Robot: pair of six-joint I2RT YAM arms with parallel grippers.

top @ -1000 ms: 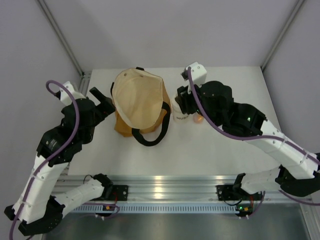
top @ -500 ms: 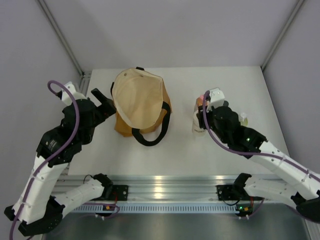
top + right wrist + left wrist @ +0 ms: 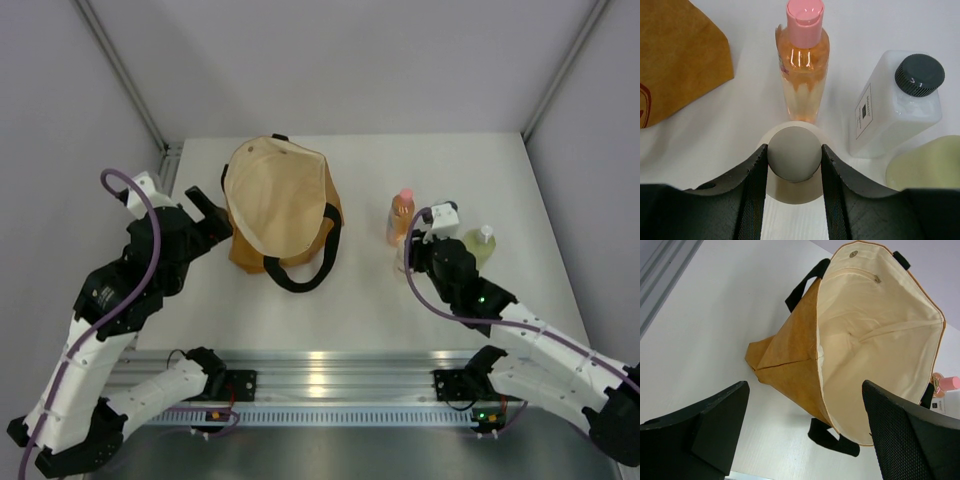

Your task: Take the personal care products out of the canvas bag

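The canvas bag [image 3: 280,205] lies open on the table, its cream lining facing up and black handles at the near side. My left gripper [image 3: 212,205] is open and empty just left of the bag [image 3: 790,355]. My right gripper [image 3: 794,160] is shut on the grey lid of the short cream jar [image 3: 794,155], right of the bag and low over the table. Beyond it stand the amber bottle with pink cap [image 3: 803,75], the whitish bottle with black cap [image 3: 895,105] and the yellow-green bottle [image 3: 925,165]. In the top view my right gripper [image 3: 408,258] hides the jar.
The amber bottle [image 3: 401,215] and the yellow-green bottle [image 3: 480,243] stand apart right of centre. No product shows inside the bag in the left wrist view. A metal rail [image 3: 320,365] runs along the table's near edge.
My right arm has swung from beside the bag to the right and toward the near side, coming down just in front of the bottles. The left arm has barely moved.
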